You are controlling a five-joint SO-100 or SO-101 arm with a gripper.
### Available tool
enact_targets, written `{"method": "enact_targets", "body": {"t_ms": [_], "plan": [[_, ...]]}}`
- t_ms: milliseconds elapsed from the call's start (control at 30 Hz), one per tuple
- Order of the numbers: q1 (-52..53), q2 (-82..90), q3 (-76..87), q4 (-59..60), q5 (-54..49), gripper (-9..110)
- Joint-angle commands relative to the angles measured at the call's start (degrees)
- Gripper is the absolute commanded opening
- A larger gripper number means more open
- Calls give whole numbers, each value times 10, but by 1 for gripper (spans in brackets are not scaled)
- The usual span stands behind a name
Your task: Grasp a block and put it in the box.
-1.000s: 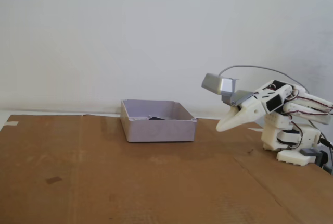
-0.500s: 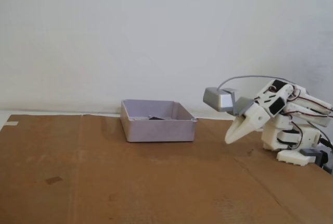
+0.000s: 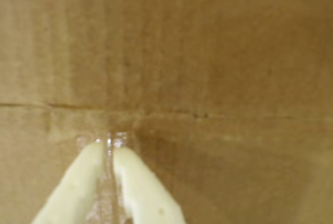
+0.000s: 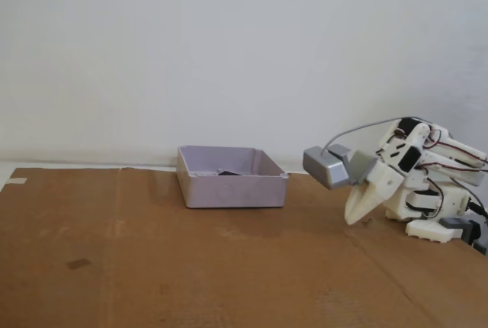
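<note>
Block (image 4: pixel 227 172): small, rigid, likely light, lying inside the box (image 4: pixel 232 189); best pinched across its short sides; fingers (image 3: pixel 110 148) closed and empty above the counter (image 4: pixel 168 267)

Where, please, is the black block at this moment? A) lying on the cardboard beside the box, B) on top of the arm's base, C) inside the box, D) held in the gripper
C: in the fixed view a dark shape, the block, shows over the near wall of the box, while the gripper is shut and empty near the cardboard.
</note>
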Motion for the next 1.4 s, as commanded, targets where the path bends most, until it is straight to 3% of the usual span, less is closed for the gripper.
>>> {"method": "enact_targets", "body": {"t_ms": [0, 600, 1367], "plan": [[3, 26, 24, 29, 0, 0], [1, 27, 24, 119, -33, 0], [-8, 27, 24, 120, -36, 0]]}}
